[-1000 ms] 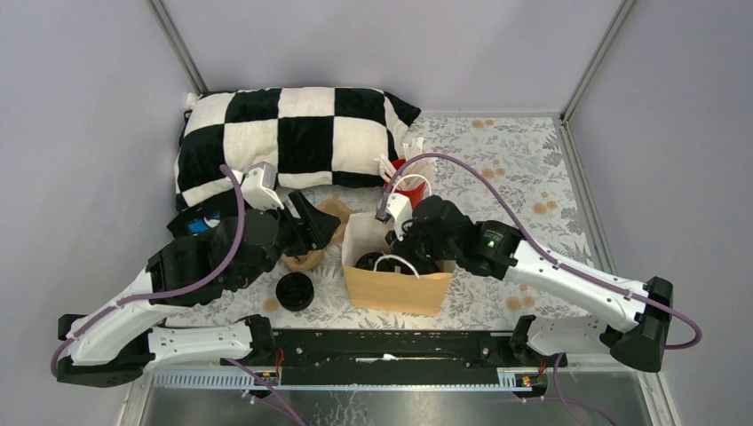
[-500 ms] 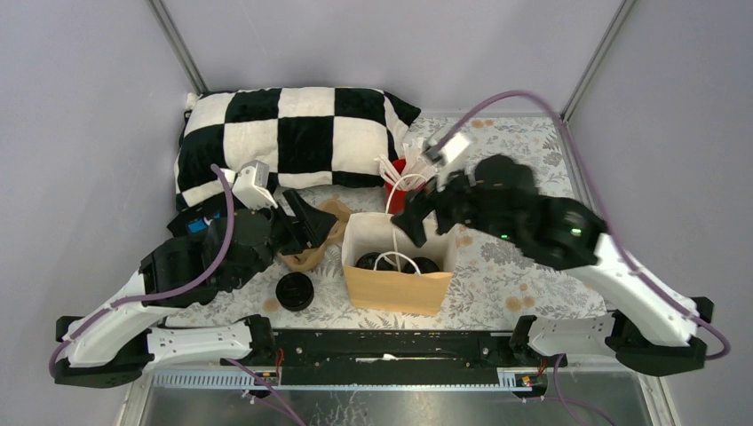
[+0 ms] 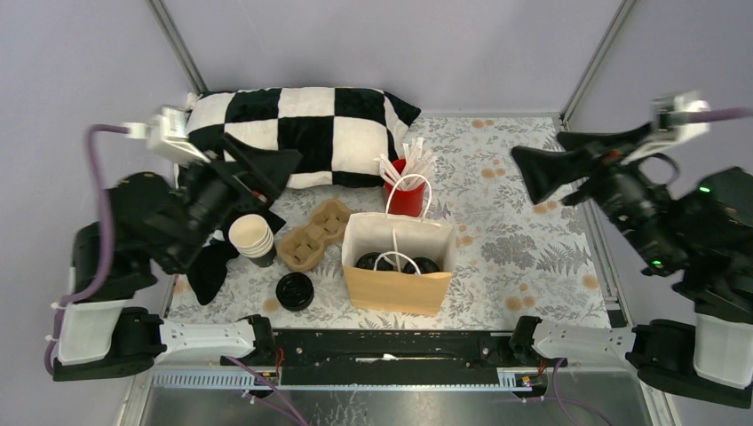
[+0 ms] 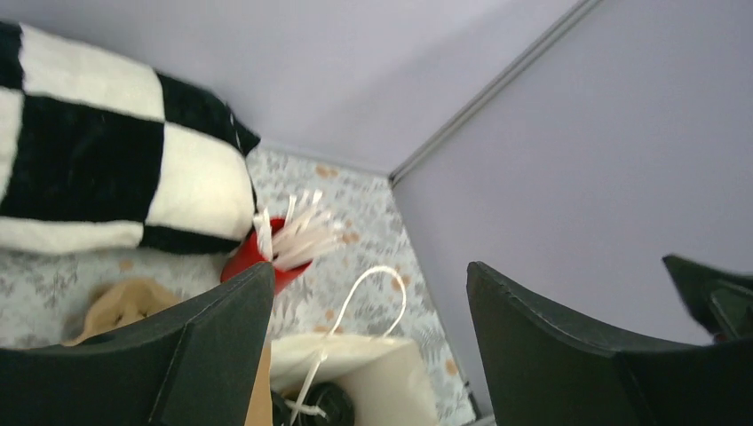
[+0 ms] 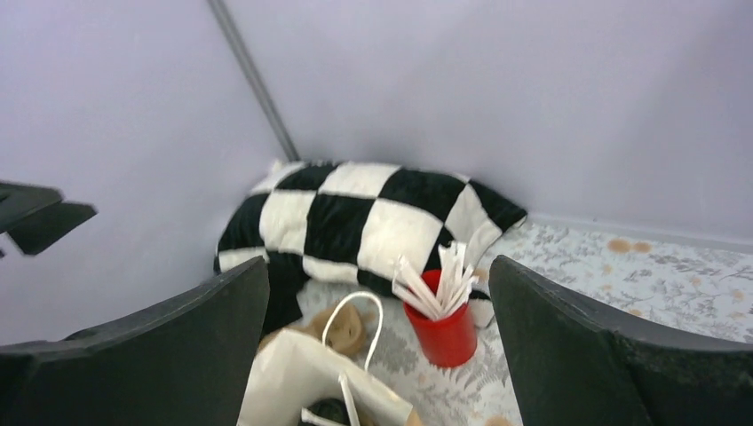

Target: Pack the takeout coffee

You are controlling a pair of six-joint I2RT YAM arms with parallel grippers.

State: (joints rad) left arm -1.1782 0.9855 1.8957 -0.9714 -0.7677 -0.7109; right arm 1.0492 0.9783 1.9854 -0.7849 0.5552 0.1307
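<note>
Takeout coffee (image 3: 368, 261) sits inside the paper bag (image 3: 395, 291) at table centre.
Left gripper (image 4: 368, 284) at nine o'clock, right gripper (image 5: 377, 266) at three; both spread, empty, well clear of bag rim.

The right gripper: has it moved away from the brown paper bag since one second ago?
Yes. The right gripper was at the mouth of the brown paper bag; now it is open and raised far to the bag's right.
</note>
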